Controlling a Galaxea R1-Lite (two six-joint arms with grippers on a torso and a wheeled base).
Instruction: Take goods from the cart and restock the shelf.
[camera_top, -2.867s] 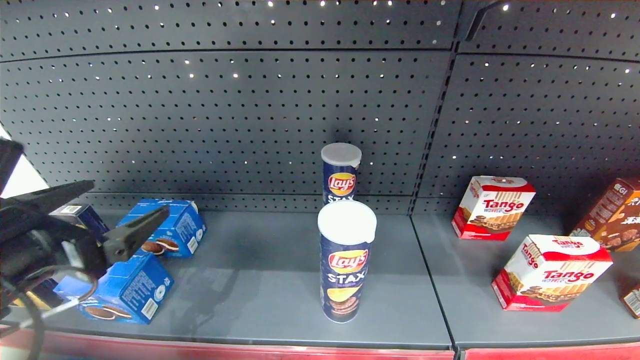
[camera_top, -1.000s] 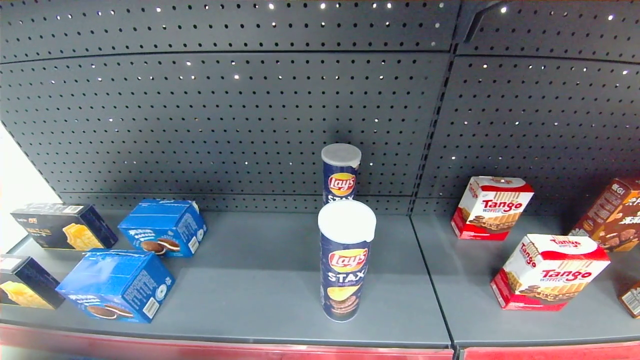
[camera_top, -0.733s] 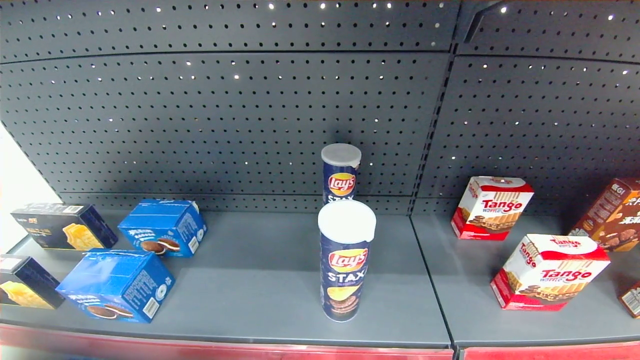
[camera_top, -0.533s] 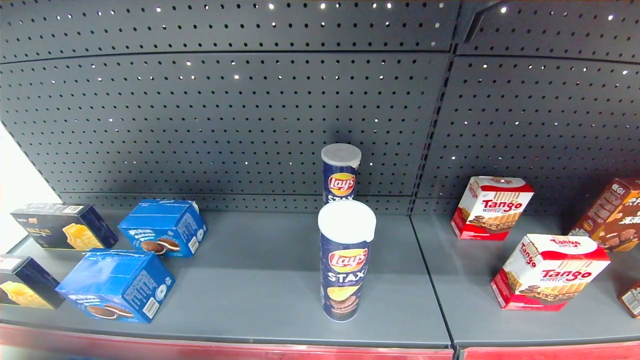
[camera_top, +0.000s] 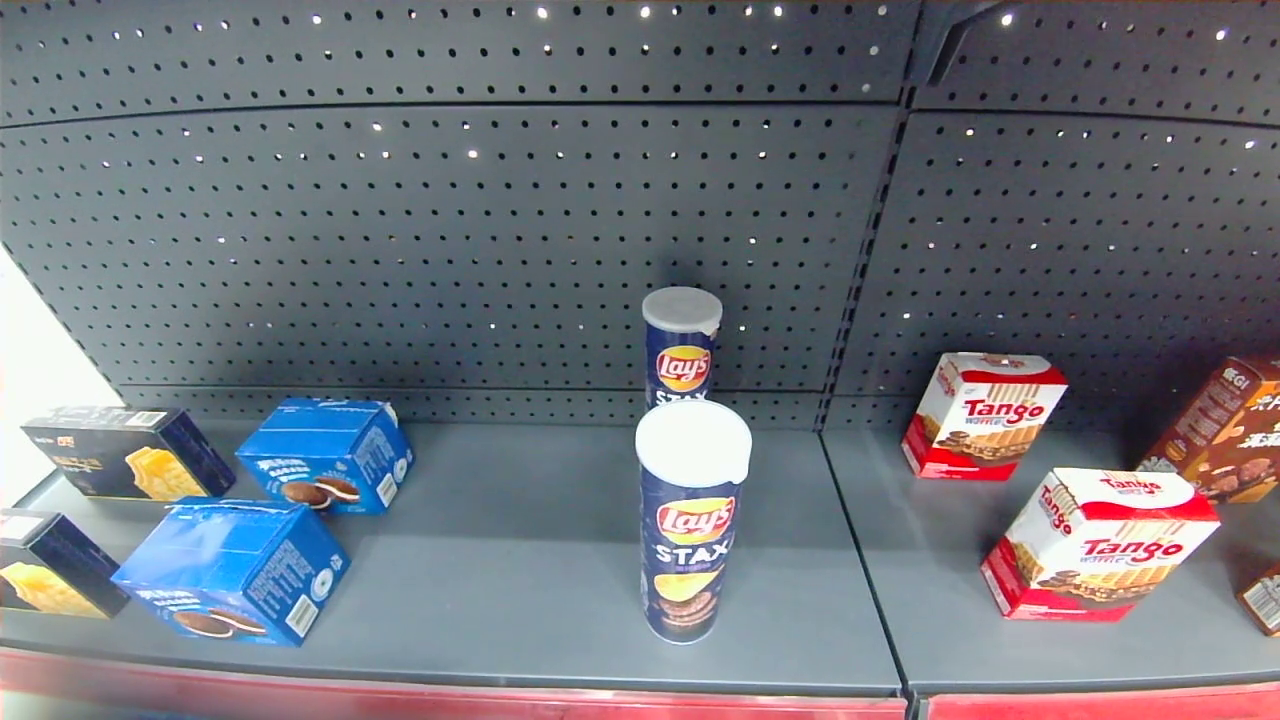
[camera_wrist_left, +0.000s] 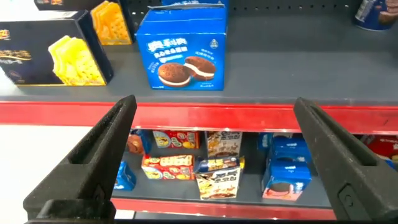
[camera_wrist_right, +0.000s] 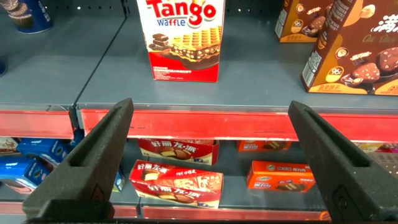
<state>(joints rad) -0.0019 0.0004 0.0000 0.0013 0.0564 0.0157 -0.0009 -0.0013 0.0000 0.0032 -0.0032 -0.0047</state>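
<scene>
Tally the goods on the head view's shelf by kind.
Blue cookie boxes: 2
Dark boxes with yellow pictures: 2
Chip cans: 2
Red-and-white wafer boxes: 2
Brown boxes: 2, one cut by the edge
Total: 10

A dark grey metal shelf (camera_top: 520, 570) with a red front lip holds the goods. Two tall navy chip cans with pale lids stand upright mid-shelf, one (camera_top: 692, 530) directly in front of the other (camera_top: 681, 345). At the left sit two blue cardboard cookie boxes (camera_top: 235, 572) (camera_top: 328, 455) and two dark boxes with yellow pictures (camera_top: 128, 452) (camera_top: 50, 575). On the right section sit two red-and-white wafer boxes (camera_top: 985, 415) (camera_top: 1100, 545) and a brown carton (camera_top: 1225, 430).
</scene>
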